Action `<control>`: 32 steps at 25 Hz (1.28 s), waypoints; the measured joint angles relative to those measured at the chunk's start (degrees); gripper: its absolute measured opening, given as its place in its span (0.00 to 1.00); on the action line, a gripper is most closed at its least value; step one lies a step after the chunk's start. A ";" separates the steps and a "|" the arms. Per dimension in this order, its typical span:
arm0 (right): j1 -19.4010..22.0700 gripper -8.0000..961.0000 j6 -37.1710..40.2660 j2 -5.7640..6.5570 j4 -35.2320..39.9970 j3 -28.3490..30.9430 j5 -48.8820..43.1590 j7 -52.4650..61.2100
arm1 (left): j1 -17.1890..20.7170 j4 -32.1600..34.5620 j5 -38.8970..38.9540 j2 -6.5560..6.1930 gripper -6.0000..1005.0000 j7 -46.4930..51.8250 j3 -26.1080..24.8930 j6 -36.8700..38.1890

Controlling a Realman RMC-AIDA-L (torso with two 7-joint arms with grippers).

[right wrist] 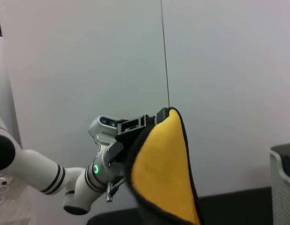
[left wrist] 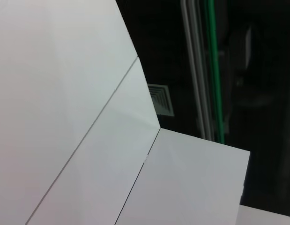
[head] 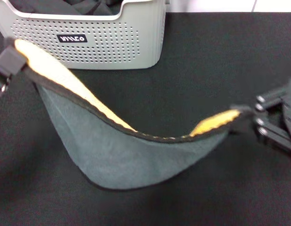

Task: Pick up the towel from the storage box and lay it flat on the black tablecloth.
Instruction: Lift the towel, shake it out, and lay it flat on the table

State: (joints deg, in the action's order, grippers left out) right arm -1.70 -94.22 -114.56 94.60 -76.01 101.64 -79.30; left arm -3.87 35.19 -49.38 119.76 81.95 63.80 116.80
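The towel (head: pixel 131 153) hangs stretched between my two grippers above the black tablecloth (head: pixel 216 61), grey-green side toward me, orange-yellow side along its top edge, sagging in the middle. My left gripper (head: pixel 13 57) is shut on its left corner in front of the storage box (head: pixel 103 42). My right gripper (head: pixel 246 113) is shut on its right corner at the right side. In the right wrist view the towel's orange side (right wrist: pixel 161 173) shows with the left gripper (right wrist: pixel 152 121) holding its far corner. The left wrist view shows only white wall panels and ceiling.
The storage box stands at the back left of the tablecloth with a dark cloth bundle (head: pixel 74 5) inside. The tablecloth spreads wide to the right and front of the box.
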 joint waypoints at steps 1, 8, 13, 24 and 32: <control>1.43 0.02 -0.96 -0.05 1.22 0.53 0.25 0.33 | 1.00 0.04 0.40 0.01 0.02 -0.28 0.79 0.00; 10.59 0.02 -6.47 -0.82 9.88 2.82 -0.39 3.85 | 8.44 0.40 4.00 0.15 0.02 -4.41 8.38 0.12; 15.71 0.02 -7.91 -1.37 15.53 2.25 -0.48 4.92 | 12.89 4.55 7.14 -0.21 0.02 -7.79 15.80 0.18; 16.86 0.02 -8.61 -0.70 16.95 -2.48 -0.21 8.48 | 15.03 8.72 7.66 -3.15 0.02 -12.77 28.72 0.28; 6.34 0.02 -7.25 -0.94 -6.63 -3.54 -4.61 0.99 | 3.23 -12.57 10.46 -1.92 0.02 -18.58 27.14 0.02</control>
State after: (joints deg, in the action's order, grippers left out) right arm 4.64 -101.47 -115.50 87.97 -79.55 97.04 -78.32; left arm -0.64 22.61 -38.92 117.83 63.37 90.94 116.81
